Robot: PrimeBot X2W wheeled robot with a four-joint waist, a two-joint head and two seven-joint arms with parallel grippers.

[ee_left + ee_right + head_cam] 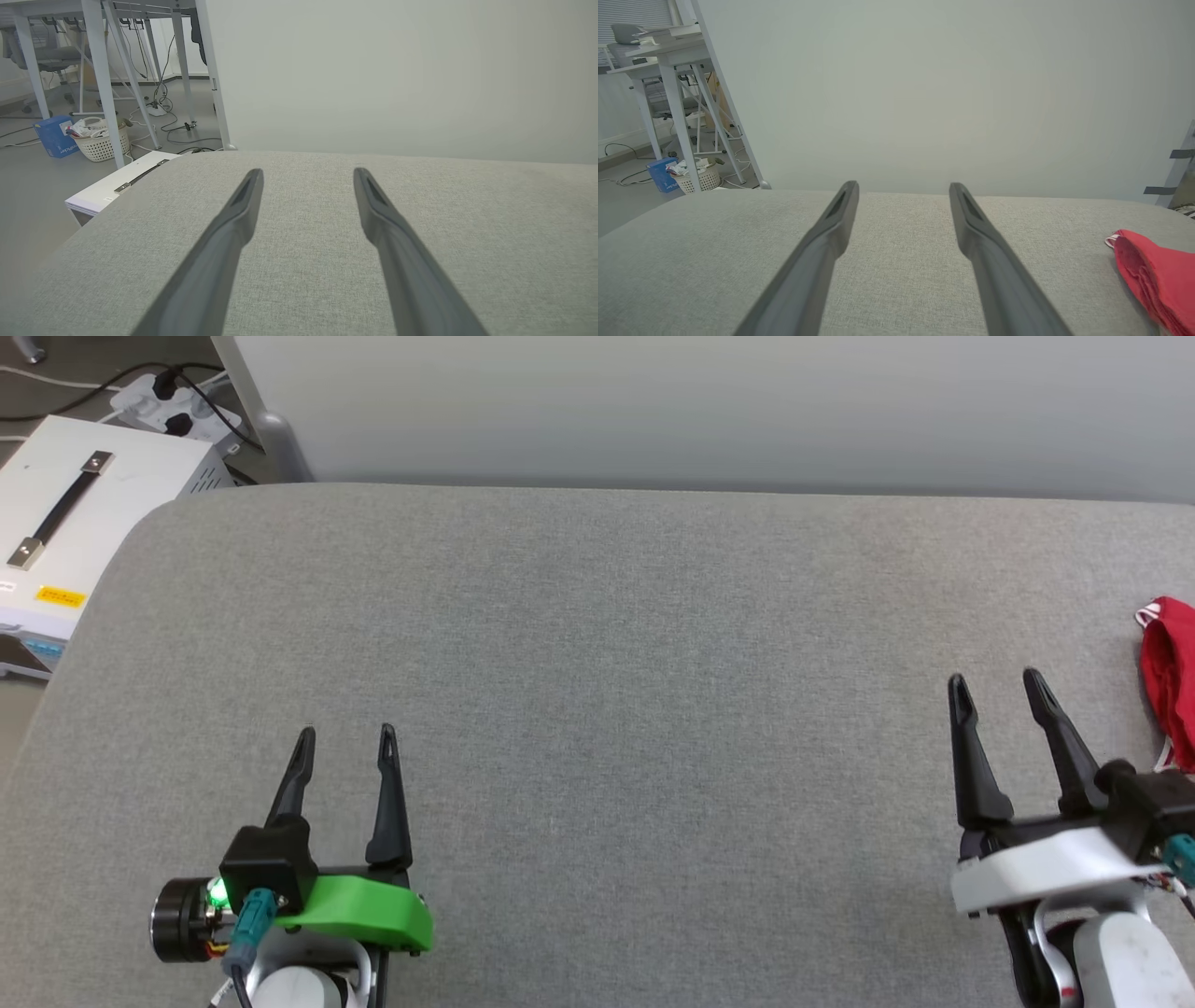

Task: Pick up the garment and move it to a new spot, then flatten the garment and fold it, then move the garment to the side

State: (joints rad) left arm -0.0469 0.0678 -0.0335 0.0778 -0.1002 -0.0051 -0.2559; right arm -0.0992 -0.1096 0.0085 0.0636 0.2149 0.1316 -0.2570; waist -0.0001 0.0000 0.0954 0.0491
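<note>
Head view. The left end effector (346, 733) is over the grey worktop (597, 616) with its jaws fully spread and nothing between them. The right end effector (994, 679) is also spread wide and empty. The garment (1172, 681) lies to the outer right of the right end effector, just beside its fingers and level with them, not touching. It is well apart from the left end effector, across the whole bare span of worktop. The right arm is clearly the nearer. The visible part of the garment runs roughly parallel to the right fingers. The frame edge cuts the rest off, so its true long axis cannot be confirmed.

Left wrist view. The left end effector (308, 172) has parted fingers over bare fabric surface, gripping nothing.

Right wrist view. The right end effector (903, 185) is open and empty. The garment (1157, 280) sits to its right, low and close in.

Condition of garment: red, bunched in soft folds, with a white-and-red trim edge at its far end. No lettering is visible. Judgement: reaching it calls for a sideways move to the right.
</note>
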